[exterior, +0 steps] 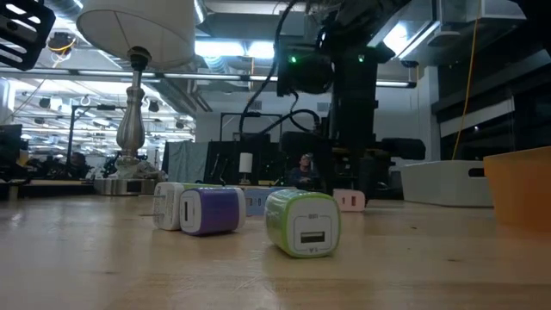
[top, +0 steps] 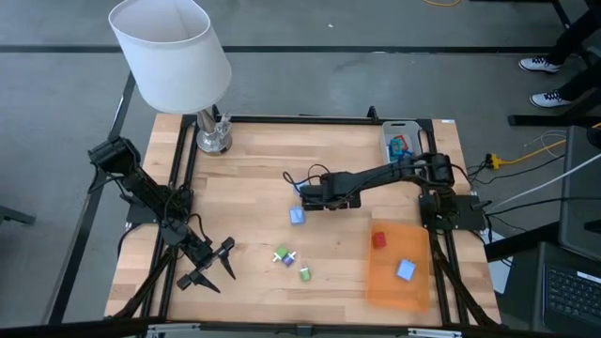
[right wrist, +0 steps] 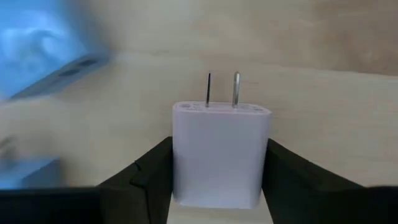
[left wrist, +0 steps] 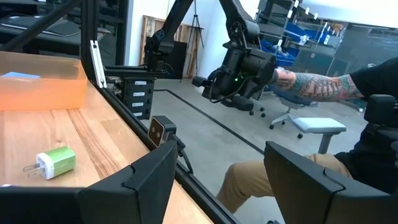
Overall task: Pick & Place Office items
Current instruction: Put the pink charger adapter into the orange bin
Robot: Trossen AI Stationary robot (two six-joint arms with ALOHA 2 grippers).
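Observation:
The office items are small plug-in charger cubes. A blue one [top: 297,215] lies mid-table. A white-green one [top: 280,254], a purple one [top: 289,259] and a green one [top: 304,273] lie nearer the near edge; the green cube [exterior: 302,223] lies on its side. My right gripper [top: 305,194] reaches to mid-table and is shut on a pale charger cube [right wrist: 221,155]. My left gripper [top: 211,263] hangs open over the table's near left part, holding nothing. The green cube [left wrist: 56,163] also shows in the left wrist view. My right gripper pinches the pale charger cube by its two opposite side faces [right wrist: 180,162], one finger [right wrist: 152,171] on each side. The two metal prongs [right wrist: 222,89] point sideways, toward the table's far side. I cannot tell whether the cube is lifted or rests on the wood.
An orange tray [top: 399,266] at the near right holds a red piece [top: 379,239] and a blue piece [top: 406,270]. A grey tray [top: 404,141] with coloured items sits at the far right corner. A lamp [top: 174,56] stands at the far left. A seated person [left wrist: 323,87] is beyond the table.

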